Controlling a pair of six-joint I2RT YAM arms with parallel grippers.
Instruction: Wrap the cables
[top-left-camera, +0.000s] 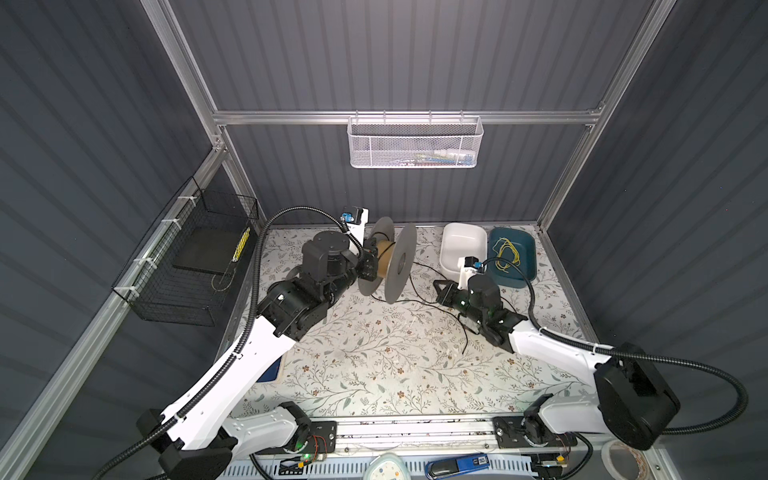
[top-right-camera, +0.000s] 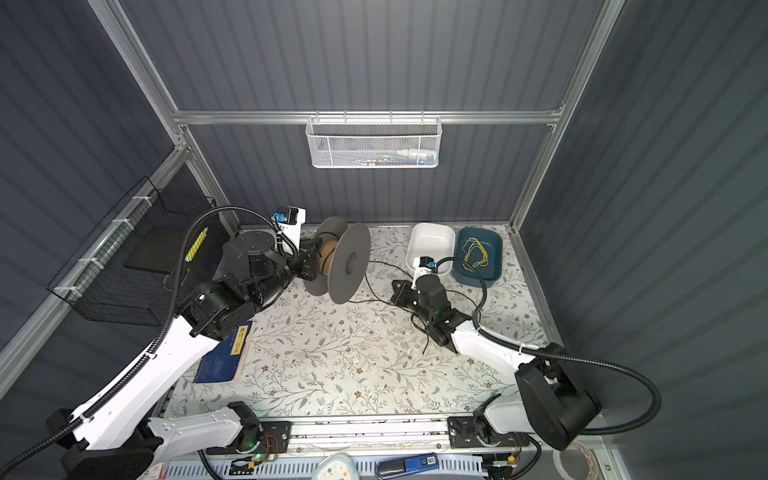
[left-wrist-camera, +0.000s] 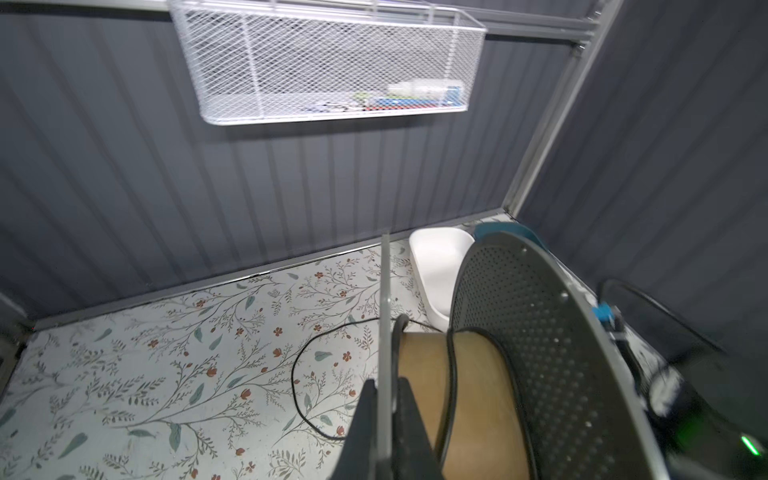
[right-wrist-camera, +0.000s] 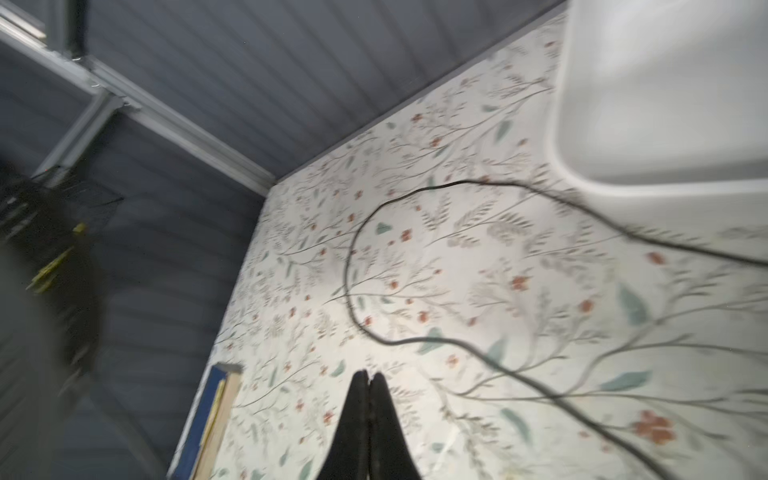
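L gripper (left-wrist-camera: 384, 380) pinches spool (top-left-camera: 401, 262) rim; cable (left-wrist-camera: 293, 374) loose on mat (top-left-camera: 374, 353).

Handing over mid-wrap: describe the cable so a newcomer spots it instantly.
On the floral table, find the grey spool held by the left gripper near the back wall. The cable is the thin black cord trailing from its brown core across the table. It is far thinner than the ribbed arm conduits, and black, unlike the yellow wire loop in the teal tray.
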